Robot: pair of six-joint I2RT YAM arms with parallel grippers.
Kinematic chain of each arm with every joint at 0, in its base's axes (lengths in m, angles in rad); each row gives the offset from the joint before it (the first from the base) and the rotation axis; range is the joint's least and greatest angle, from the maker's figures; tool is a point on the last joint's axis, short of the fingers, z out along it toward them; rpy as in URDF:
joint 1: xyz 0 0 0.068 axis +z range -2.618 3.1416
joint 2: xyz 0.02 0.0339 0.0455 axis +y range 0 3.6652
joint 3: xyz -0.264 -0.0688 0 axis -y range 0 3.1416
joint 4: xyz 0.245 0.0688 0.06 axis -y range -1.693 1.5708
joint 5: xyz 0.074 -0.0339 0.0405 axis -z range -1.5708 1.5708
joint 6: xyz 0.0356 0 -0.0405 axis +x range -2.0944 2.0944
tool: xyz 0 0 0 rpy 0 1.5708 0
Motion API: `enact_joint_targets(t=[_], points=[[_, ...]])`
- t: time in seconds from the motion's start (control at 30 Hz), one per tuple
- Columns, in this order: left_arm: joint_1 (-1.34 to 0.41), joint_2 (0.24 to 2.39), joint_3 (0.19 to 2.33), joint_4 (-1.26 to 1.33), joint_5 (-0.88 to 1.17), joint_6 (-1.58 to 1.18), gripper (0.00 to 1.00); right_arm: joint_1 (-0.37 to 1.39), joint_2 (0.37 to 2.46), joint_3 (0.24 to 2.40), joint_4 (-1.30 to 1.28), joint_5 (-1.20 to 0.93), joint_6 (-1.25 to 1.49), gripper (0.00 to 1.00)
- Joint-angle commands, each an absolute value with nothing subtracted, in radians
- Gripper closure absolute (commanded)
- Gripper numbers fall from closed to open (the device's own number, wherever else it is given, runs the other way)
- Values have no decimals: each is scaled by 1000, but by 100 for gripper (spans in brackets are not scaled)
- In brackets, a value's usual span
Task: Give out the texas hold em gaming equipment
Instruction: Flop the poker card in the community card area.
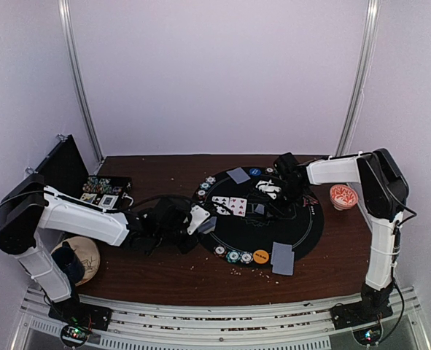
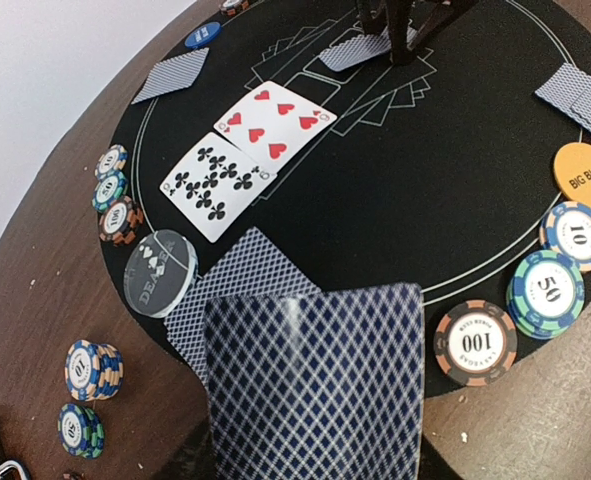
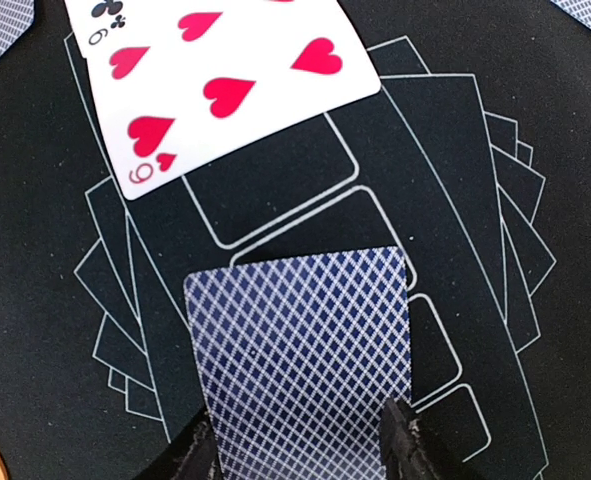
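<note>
Brown table [image 1: 164, 273], white walls [image 1: 215, 73], black mat [image 1: 306, 230] in the middle. Left gripper [image 1: 200, 221] is pinching a face-down card [image 2: 315, 390] up over the mat's left rim, its fingers hidden behind it, above a second card [image 2: 237, 285] beside the dealer disc [image 2: 160, 272]. Right gripper [image 3: 300, 450] is closed on the near end of the board card [image 3: 300, 350], which is held tilted up over the printed slots. Its long axis is pointing straight away from the tips toward the hearts card [image 3: 230, 80], just beyond. Right gripper is the nearer one, so a short push forward looks likely.
</note>
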State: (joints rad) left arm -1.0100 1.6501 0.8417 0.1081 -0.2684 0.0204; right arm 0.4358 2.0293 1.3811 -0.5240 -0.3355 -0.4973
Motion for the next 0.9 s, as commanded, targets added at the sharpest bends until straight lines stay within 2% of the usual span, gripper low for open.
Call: enact_joint_targets(t=[0.0, 0.17, 0.37, 0.53, 0.63, 0.87], points=[[-1015, 1659, 869, 152, -261, 18, 77, 437, 2006, 1363, -523, -313, -486, 50], [-1015, 1657, 867, 152, -257, 18, 77, 443, 1979, 1351, -511, -315, -478, 57], [-1016, 1659, 868, 153, -256, 18, 77, 453, 1945, 1350, -523, -328, -477, 70], [-1015, 1659, 870, 152, -258, 17, 77, 457, 1936, 1357, -543, -349, -476, 87], [-1015, 1660, 870, 152, -256, 17, 77, 457, 1934, 1359, -544, -351, -473, 100], [-1016, 1657, 870, 152, -257, 18, 77, 455, 1922, 1369, -552, -379, -455, 100]])
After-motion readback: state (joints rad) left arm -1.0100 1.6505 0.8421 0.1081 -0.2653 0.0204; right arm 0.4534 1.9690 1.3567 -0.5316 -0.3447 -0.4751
